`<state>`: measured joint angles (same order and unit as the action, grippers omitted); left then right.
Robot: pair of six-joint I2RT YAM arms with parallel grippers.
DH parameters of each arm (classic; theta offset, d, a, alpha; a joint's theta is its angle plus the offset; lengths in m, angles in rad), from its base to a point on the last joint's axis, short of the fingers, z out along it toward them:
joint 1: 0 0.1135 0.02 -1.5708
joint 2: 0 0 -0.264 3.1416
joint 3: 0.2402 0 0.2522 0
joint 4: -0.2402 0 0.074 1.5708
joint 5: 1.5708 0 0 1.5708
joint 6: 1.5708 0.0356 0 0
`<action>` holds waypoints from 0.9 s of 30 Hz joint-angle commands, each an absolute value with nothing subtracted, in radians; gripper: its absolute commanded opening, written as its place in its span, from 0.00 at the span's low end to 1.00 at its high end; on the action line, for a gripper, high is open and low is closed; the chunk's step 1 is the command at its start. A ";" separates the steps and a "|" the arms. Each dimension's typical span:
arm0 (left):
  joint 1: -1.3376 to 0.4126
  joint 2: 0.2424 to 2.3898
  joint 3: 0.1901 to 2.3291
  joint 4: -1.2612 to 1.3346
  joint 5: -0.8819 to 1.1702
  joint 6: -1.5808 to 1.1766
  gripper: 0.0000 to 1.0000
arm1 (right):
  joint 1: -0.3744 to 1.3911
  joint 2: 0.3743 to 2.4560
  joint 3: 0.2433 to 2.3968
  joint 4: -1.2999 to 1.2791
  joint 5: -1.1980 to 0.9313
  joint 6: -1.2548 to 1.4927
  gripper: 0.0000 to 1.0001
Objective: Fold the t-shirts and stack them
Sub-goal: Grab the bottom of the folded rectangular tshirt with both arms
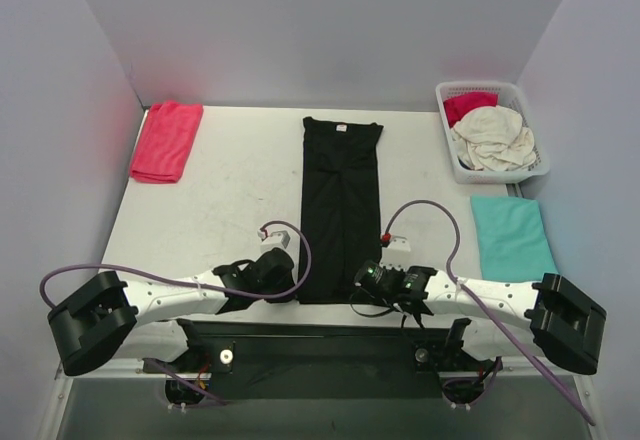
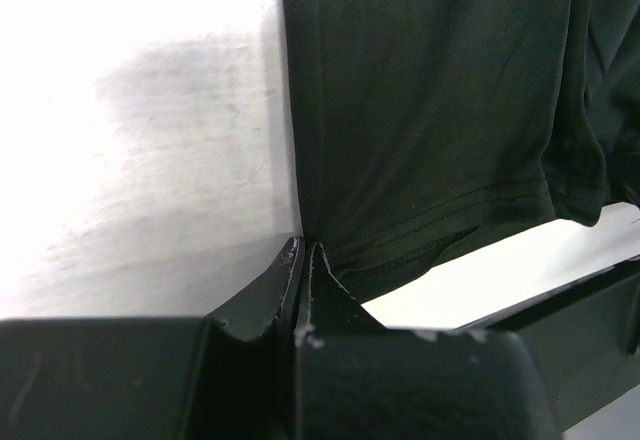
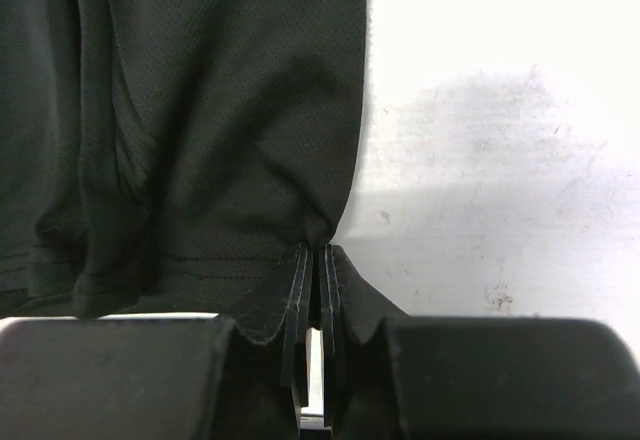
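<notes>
At mid-frame on the desk [image 1: 230,190] lies the black t-shirt [image 1: 340,200], a narrow strip with its long axis running from hem at the bottom to collar at the top. We have the left fingers [image 2: 270,290] and right fingers [image 3: 285,295] each clamped on a lower hem corner, the cloth stretching straight away from both, equally near.

In the top view the left arm [image 1: 255,275] and right arm [image 1: 400,282] cover the black t-shirt's [image 1: 340,200] lower corners; its neck label [image 1: 341,128] is unreadably small.
</notes>
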<state>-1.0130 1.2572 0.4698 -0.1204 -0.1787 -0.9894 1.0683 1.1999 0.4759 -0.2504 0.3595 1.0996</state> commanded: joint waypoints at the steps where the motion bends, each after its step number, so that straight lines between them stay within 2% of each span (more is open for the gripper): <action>1: -1.017 1.209 0.440 -0.192 -0.202 -0.997 0.00 | 1.095 1.177 0.427 -0.373 0.351 1.124 0.00; 12: -1.019 1.178 0.425 -0.147 -0.184 -1.003 0.00 | 1.169 1.180 0.446 -0.380 0.383 1.154 0.00; 27: -1.046 1.000 0.414 -0.190 -0.244 -1.002 0.00 | 1.200 1.124 0.494 -0.443 0.439 1.160 0.00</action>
<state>-1.0348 1.0145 0.4240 -0.1753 -0.2085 -0.9955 1.1870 1.1378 0.4679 -0.3489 0.3874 1.1332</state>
